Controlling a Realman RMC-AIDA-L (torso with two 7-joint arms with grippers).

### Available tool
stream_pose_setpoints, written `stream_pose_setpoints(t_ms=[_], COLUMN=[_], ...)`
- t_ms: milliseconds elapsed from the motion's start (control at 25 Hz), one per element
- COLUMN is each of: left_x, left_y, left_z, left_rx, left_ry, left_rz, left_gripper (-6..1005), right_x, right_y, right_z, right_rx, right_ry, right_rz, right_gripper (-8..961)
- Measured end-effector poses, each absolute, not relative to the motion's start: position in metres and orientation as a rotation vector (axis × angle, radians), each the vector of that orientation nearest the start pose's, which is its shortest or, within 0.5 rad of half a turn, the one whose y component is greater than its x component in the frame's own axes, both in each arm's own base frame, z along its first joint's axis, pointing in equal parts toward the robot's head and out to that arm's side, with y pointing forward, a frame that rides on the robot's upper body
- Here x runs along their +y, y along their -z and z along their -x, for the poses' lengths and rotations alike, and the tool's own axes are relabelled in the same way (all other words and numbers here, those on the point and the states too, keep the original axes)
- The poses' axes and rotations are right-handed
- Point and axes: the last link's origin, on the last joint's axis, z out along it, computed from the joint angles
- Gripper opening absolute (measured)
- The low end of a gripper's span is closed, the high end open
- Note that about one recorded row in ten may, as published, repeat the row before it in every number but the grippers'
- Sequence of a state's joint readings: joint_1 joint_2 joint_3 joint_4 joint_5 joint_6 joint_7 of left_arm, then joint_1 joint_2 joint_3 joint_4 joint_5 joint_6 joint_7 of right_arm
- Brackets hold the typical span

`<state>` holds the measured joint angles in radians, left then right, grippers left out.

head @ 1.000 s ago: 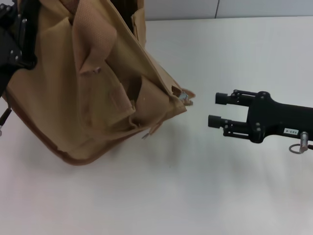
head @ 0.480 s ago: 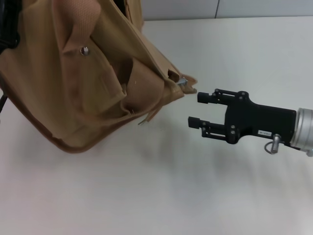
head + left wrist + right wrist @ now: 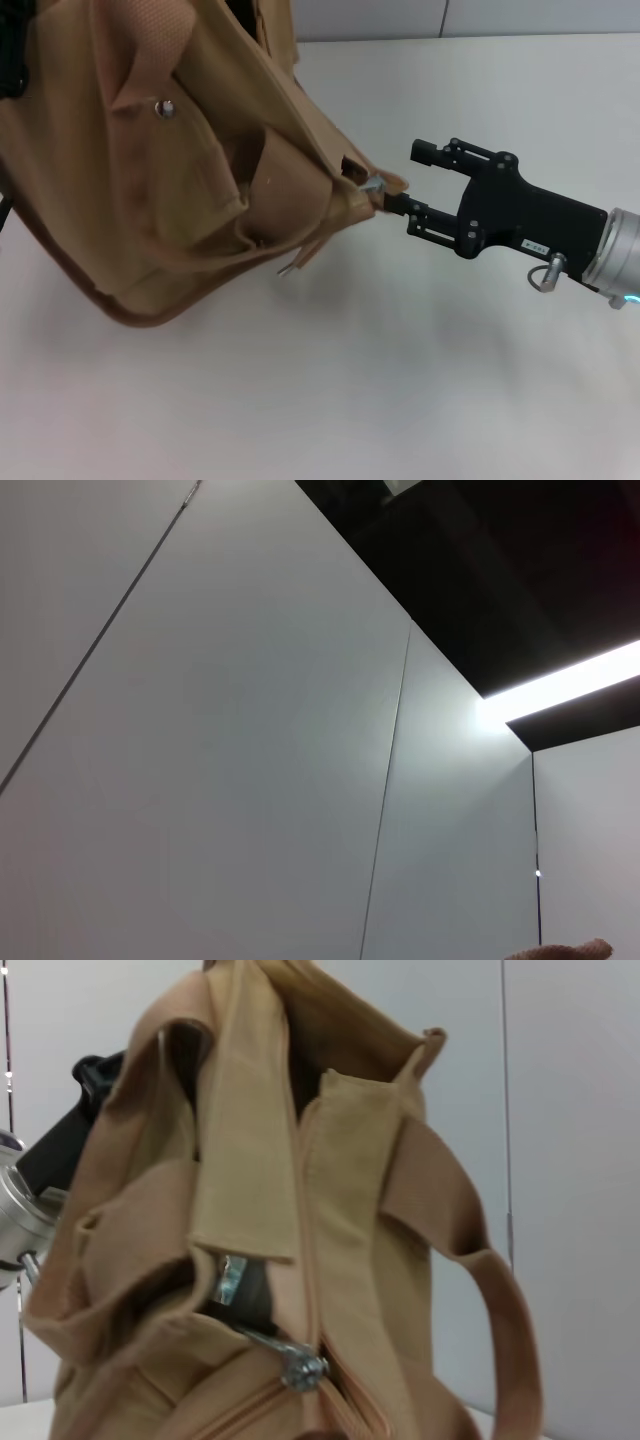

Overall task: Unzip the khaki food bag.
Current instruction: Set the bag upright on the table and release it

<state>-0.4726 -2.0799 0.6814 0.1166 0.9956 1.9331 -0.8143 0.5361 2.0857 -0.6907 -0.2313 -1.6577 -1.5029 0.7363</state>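
The soft, floppy bag point(image 3: 170, 170) hangs tilted above the table point(image 3: 400, 380) at left, so the right gripper point(image 3: 400, 180), fingers apart, should pinch the small silver pull point(image 3: 374, 184) at its corner.

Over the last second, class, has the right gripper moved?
Yes. Against the fixed table edge in the head view, the right gripper has moved left and farther away, its open tips closing on the khaki food bag's zipper pull.
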Motion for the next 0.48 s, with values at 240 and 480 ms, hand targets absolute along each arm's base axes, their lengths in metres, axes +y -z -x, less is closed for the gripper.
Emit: stream_pose_setpoints(t_ms=[240, 480], left_x=[0.288, 0.288], left_y=[-0.043, -0.044], left_z=[0.248, 0.247], left_rx=[-0.285, -0.303], left_ry=[1.695, 1.726], left_rz=[1.73, 1.735], left_gripper=[59, 59], right_x=[0.308, 0.307], right_y=[0.052, 0.059], right_z=[-0.259, -0.259], right_rx=[0.263, 0.268], right_ry=[-0.949, -0.922], right_rz=[2.523, 2.544], right_gripper=[667, 666])
